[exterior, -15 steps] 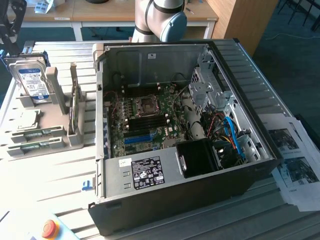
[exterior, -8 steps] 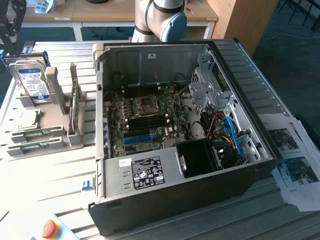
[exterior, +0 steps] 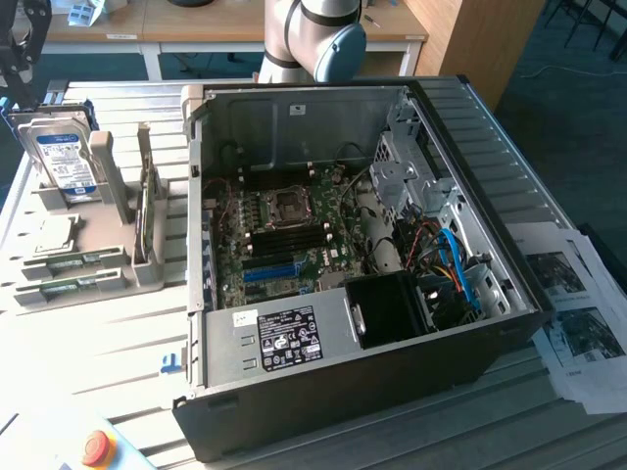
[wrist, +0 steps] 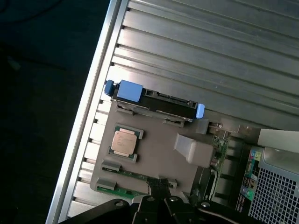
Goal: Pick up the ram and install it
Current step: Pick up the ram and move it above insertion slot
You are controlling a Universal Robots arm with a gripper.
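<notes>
- Green and thin, the ram (exterior: 71, 262) stood on its long edge in a slot of the grey holder (exterior: 108, 245), outside the open computer case (exterior: 470, 323) and not yet lifted.
- The gripper (wrist: 161, 198) hung high above that end of the holder. I could not tell whether its jaws were wide or narrow.
- The stick sat low between the slot walls, so a descent slightly off line would likely put a jaw on the holder, or lift the stick crooked.
- The motherboard (exterior: 284, 235) lay deep between case walls and cables, where a tilted stick would probably jam.
- The worktop (exterior: 108, 343) was ribbed metal, and a dropped stick could wedge in its grooves.
- Loose papers (exterior: 578, 323) lay at the exterior view's right, with wooden desks (exterior: 196, 24) behind.
</notes>
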